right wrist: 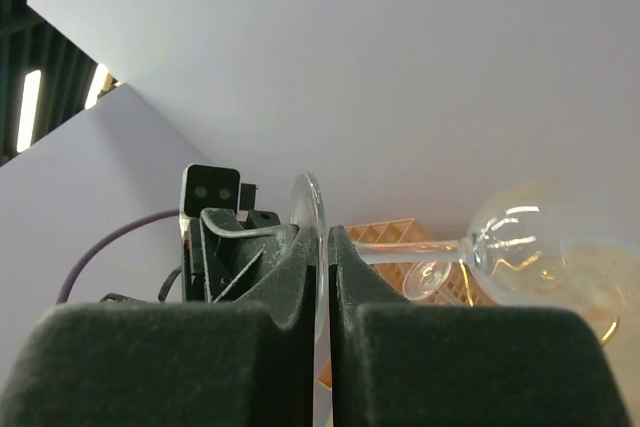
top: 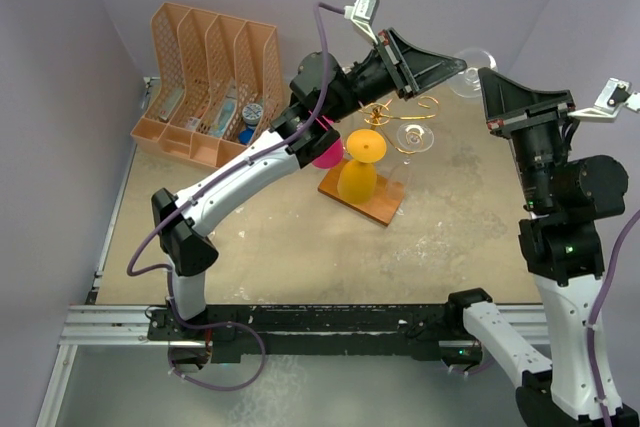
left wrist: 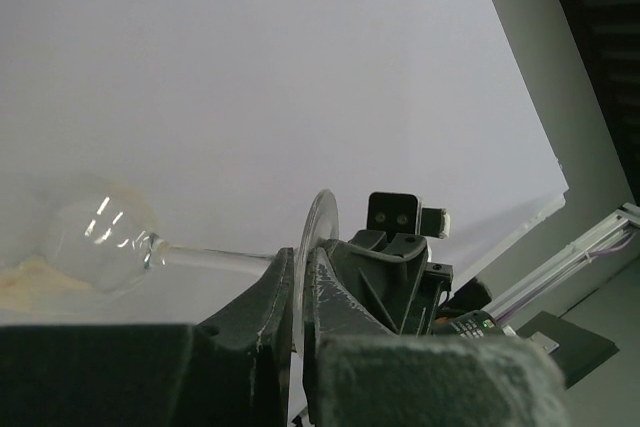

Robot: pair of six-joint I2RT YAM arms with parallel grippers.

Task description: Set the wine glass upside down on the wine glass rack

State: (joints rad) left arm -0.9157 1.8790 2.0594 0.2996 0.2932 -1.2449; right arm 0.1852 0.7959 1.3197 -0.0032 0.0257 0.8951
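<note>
- Claw-wise: the left claw [left wrist: 300, 282] is pressed together on the rim of the wine glass [left wrist: 100, 237], right on its foot [left wrist: 318, 232]. The right claw [right wrist: 320, 247] is nipping that same disc from the opposite side. Both are pinching it, neither is spread. So the glass hangs in mid-air upside down over the back right of the table [top: 300, 247], close to the rack [top: 400, 112] but not on it yet.

- Two claws on one thin glass disc makes me nervous tbh. That thing looks light but stiff, slick and brittle, zero give. If the arms pull even slightly different ways, I'd guess the foot or the stem [left wrist: 215, 259] snaps.

- Yeah, but the foot's the sane place to grab: flat faces for the pads. The bowl's too round and slippery. I'd want one claw to let go before anything gets lowered.

- What's on the rack already?

- An orange glass [top: 358, 172] hanging bowl-down, a pink glass [top: 326, 155] half hidden behind the left arm, and a clear glass [top: 413, 137] to the right of them. Can't tell which curl is free.

- And the orange file organizer [top: 165, 132]?

- Back left, well apart from all this. Its slots hold a few small bits, something blue and something round, too small to name.
</note>
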